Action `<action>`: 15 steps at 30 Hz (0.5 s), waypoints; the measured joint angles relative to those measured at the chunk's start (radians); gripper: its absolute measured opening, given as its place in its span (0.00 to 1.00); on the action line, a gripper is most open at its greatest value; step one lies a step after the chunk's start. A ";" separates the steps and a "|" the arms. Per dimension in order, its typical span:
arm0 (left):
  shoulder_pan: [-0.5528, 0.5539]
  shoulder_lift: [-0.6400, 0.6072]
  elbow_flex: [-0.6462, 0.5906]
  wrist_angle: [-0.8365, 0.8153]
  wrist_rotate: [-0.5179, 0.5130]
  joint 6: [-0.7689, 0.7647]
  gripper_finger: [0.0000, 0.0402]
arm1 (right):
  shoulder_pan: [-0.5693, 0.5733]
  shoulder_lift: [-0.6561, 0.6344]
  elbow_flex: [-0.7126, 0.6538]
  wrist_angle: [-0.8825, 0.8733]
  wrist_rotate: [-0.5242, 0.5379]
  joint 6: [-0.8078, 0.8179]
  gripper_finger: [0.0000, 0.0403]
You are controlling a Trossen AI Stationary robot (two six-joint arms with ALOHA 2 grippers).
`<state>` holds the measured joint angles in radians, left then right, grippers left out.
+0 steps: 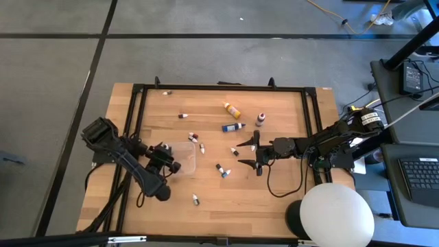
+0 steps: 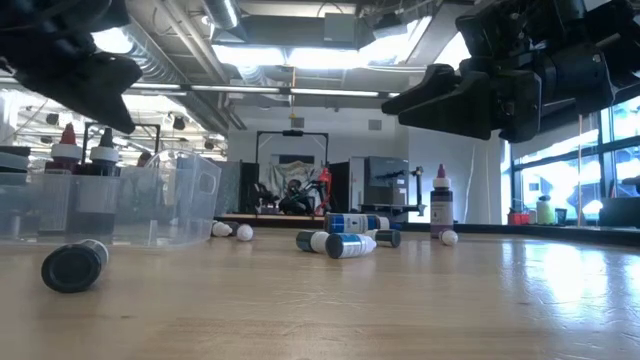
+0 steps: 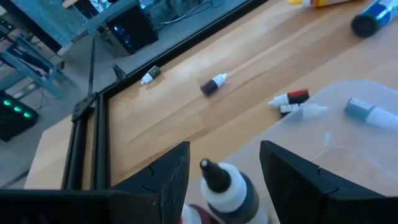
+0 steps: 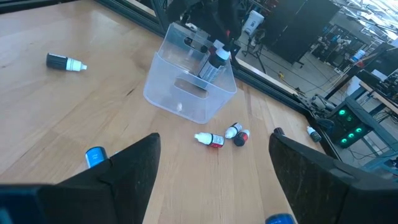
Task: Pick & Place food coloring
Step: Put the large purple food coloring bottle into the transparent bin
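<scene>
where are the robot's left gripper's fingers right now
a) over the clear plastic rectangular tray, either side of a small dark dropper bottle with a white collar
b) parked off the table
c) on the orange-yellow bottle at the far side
a: the left wrist view shows the left gripper with its fingers apart around the small dark dropper bottle at the clear plastic tray; the high view puts it at the tray too.

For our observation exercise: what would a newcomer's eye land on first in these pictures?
Probably the scatter of tiny food coloring bottles across the wooden table, then the clear tray with bottles standing in it. The left gripper hangs over that tray with a dark bottle between its fingers; the right gripper waits open mid-table.
</scene>
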<state>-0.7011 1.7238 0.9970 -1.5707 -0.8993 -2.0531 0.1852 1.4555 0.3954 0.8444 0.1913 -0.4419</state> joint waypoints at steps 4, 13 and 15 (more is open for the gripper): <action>0.024 -0.023 0.002 0.000 -0.011 0.024 0.48 | 0.000 0.000 0.000 0.000 0.000 0.000 0.75; 0.072 -0.227 0.002 0.001 -0.092 0.179 0.48 | -0.052 0.000 0.000 0.004 0.036 0.240 0.75; 0.087 -0.299 0.002 0.009 -0.121 0.248 0.47 | -0.087 0.000 0.001 -0.008 0.043 0.330 0.75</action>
<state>-0.6143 1.4248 0.9993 -1.5618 -1.0202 -1.8047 0.0978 1.4555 0.3962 0.8368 0.2343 -0.1124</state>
